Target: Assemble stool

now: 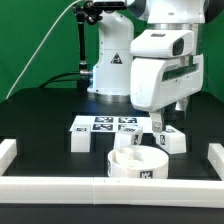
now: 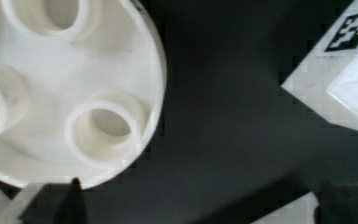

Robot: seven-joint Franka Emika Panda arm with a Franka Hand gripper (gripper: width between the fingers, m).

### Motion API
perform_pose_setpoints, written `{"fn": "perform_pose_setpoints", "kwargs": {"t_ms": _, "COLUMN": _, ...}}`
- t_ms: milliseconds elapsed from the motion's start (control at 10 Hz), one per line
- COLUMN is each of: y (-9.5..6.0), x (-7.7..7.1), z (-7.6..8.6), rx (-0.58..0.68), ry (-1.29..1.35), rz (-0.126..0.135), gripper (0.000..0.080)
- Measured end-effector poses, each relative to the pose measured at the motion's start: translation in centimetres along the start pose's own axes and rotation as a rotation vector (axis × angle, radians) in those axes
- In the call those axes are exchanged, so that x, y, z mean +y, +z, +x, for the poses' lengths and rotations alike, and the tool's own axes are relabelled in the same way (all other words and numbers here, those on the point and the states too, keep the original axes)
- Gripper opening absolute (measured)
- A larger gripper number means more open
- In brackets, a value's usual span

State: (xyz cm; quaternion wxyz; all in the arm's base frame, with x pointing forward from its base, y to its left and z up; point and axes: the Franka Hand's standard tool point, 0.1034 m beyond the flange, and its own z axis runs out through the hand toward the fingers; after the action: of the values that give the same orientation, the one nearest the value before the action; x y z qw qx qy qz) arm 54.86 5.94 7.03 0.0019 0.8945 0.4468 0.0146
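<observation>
Exterior view: round stool seat (image 1: pixel 138 165) sits by the desk's (image 1: pixel 35 125) near edge, a leg (image 1: pixel 168 141) beside the tool (image 1: pixel 166 120). Wrist view — the seat's sockets (image 2: pixel 108 122), cut off; tool fingers (image 2: pixel 51 200) spread, holding nothing.

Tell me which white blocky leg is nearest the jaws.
The white blocky leg at the exterior view's right, just below the jaws; another leg lies at its left.
</observation>
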Motion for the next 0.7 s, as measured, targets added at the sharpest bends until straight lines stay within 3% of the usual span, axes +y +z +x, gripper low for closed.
{"fn": "perform_pose_setpoints", "kwargs": {"t_ms": 500, "y": 0.0, "x": 0.1, "z": -0.1, "rx": 0.0, "ry": 0.001, "rz": 0.0, "gripper": 0.065}}
{"fn": "perform_pose_setpoints", "kwargs": {"t_ms": 600, "y": 0.0, "x": 1.1, "z": -0.7, "rx": 0.008, "ry": -0.098, "rz": -0.036, "gripper": 0.065}}
{"fn": "perform_pose_setpoints", "kwargs": {"t_ms": 700, "y": 0.2, "x": 1.8, "z": -1.6, "rx": -0.001, "ry": -0.157, "rz": -0.041, "gripper": 0.065}}
